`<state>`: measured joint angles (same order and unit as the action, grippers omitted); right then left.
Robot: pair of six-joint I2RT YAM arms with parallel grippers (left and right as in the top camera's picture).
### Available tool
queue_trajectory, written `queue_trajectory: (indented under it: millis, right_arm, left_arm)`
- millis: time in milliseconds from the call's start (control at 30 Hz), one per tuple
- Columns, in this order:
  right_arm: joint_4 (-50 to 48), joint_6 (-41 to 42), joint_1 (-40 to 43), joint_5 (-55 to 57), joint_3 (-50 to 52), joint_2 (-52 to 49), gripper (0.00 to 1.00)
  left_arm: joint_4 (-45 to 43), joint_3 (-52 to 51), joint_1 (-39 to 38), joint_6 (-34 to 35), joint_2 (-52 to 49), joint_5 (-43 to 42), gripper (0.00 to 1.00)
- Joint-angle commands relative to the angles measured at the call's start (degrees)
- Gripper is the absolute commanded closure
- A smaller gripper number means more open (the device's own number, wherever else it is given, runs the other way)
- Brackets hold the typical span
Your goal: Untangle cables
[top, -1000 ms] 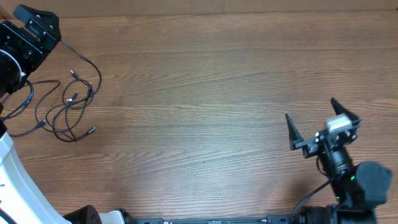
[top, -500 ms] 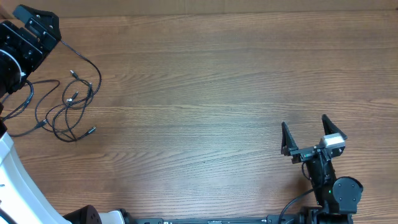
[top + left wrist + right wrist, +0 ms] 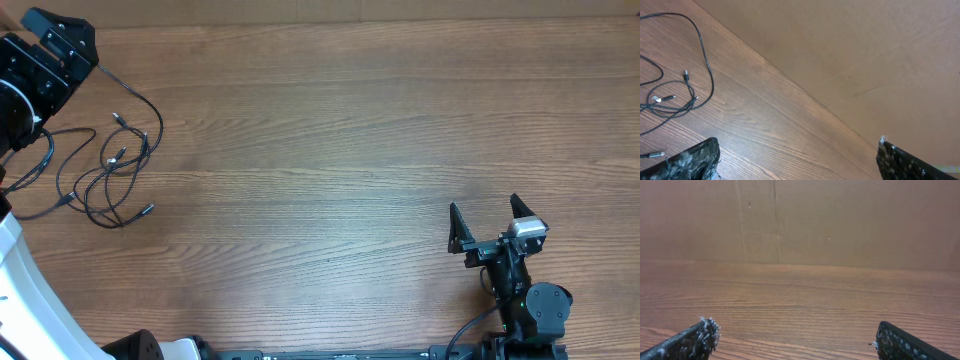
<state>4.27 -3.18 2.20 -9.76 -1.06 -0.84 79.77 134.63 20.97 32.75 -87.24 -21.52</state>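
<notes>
Closest to the front edge of the wooden table [image 3: 330,150], on the right side, the right gripper [image 3: 484,205] stands with its two dark fingers spread wide and nothing between them. Its own camera shows the same thing: the right gripper [image 3: 795,327] has one finger low at each side of the picture, with only bare table [image 3: 800,295] between them and a plain brown wall [image 3: 840,220] behind. At the front left corner a white arm [image 3: 30,290] curves in from the edge. Farther back on the left side, well apart from the right gripper, the cables [image 3: 112,160] lie on the wood as a loose heap of thin black loops that cross over one another, with several small plug tips sticking out at the edges. One long strand arcs from the heap up toward the far left corner, and whether it touches anything there cannot be told. In that corner hangs the left gripper [image 3: 65,40], high above the table. In its wrist view the left gripper [image 3: 799,145] is also spread wide and holds nothing. The cables [image 3: 686,76] lie off to the left of its fingers on the table [image 3: 755,125], with the wall [image 3: 865,50] beyond.
</notes>
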Motion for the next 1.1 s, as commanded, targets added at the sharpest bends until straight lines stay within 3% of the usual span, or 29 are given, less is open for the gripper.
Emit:
queue_trajectory:
  millis: [0,867,1067]
  right_arm:
    - [-0.31,0.39,-0.22,0.76,0.61,0.68,0.00]
    - [-0.31,0.39,-0.22,0.76,0.61,0.68,0.00]
    - [-0.31,0.39,-0.22,0.76,0.61,0.68,0.00]
  left_arm:
    - [0.02,0.48,-0.42,0.50,-0.09,-0.57,0.01]
    - [0.04,0.48,-0.37,0.50,-0.09,-0.52,0.00]
    - [0.07,-1.25,-2.10,-3.74,1.57,7.39,0.00]
